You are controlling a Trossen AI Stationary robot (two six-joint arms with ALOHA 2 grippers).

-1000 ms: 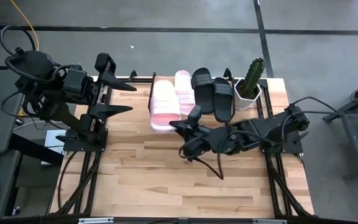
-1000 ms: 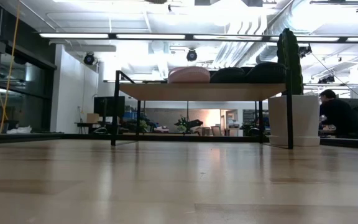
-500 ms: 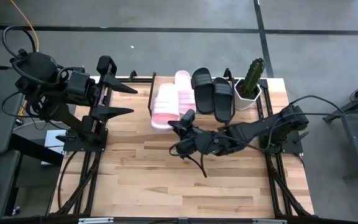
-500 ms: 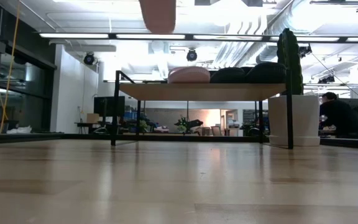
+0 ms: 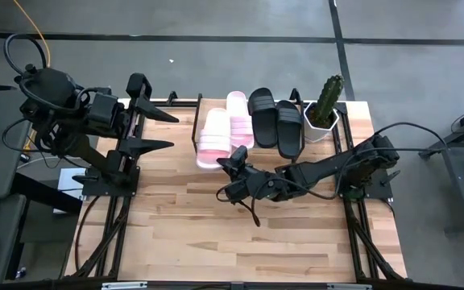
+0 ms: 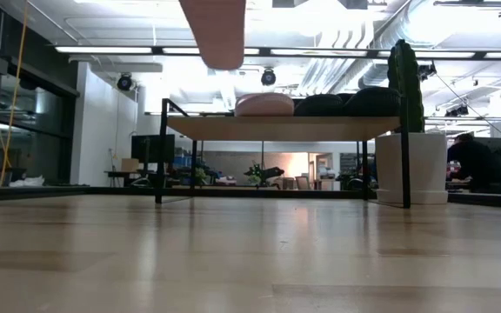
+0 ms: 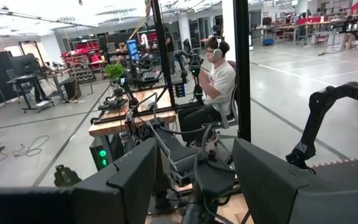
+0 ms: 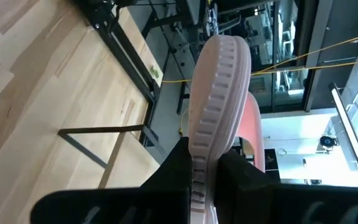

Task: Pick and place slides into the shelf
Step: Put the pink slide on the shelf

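Right gripper [image 5: 234, 158] was clamped tight on the edge of a pink slide [image 5: 214, 137], held in the air just in front of the shelf [image 6: 277, 128]. Second pink slide [image 5: 238, 113] and two black slides [image 5: 276, 119] sat on the shelf beside a cactus pot [image 5: 322, 114]. Left gripper [image 5: 153, 127] waited high above the table's left side, fingers apart, empty.
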